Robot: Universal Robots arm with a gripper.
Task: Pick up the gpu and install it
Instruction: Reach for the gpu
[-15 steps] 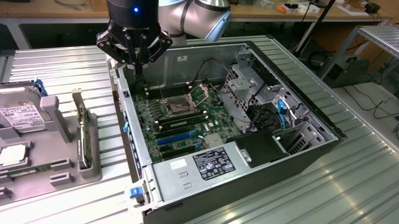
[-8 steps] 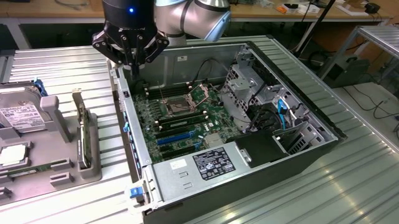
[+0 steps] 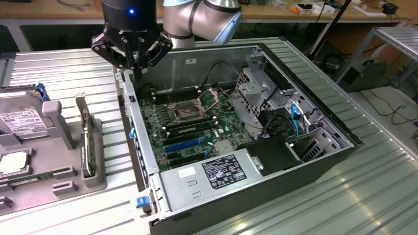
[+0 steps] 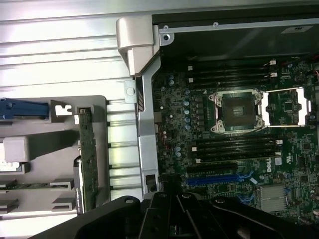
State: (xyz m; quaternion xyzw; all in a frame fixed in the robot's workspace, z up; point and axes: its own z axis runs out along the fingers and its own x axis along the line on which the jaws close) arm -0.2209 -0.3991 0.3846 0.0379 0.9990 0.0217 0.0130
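One gripper [image 3: 136, 71], fingers resting together and carrying nothing, is hovering over the far end of the open computer case's left wall. The gpu [image 3: 87, 147] is standing on edge in the grey holder tray [image 3: 98, 182], at about 7 o'clock from the gripper in the exterior view and well apart from it. In the wrist view its green board [image 4: 88, 159] is running along the tray's slot. Not yet picked.

Judgement: the step in hand is looking like the reach for the card. Doing it well is meaning parting the fingers before coming down, squaring them across the thin top edge, and gripping mid-length, clear of the bracket end.

Room: the hard drive [image 3: 23, 122] is sitting at 9 o'clock of the card, near it. Tray uprights are crowding the card's sides. The case wall is rising at 3 o'clock, just beside the tray, so sideways room is looking tight and straight up is looking free. Blue slots [image 3: 183, 145] are lying inside the case, at 5 o'clock from the gripper
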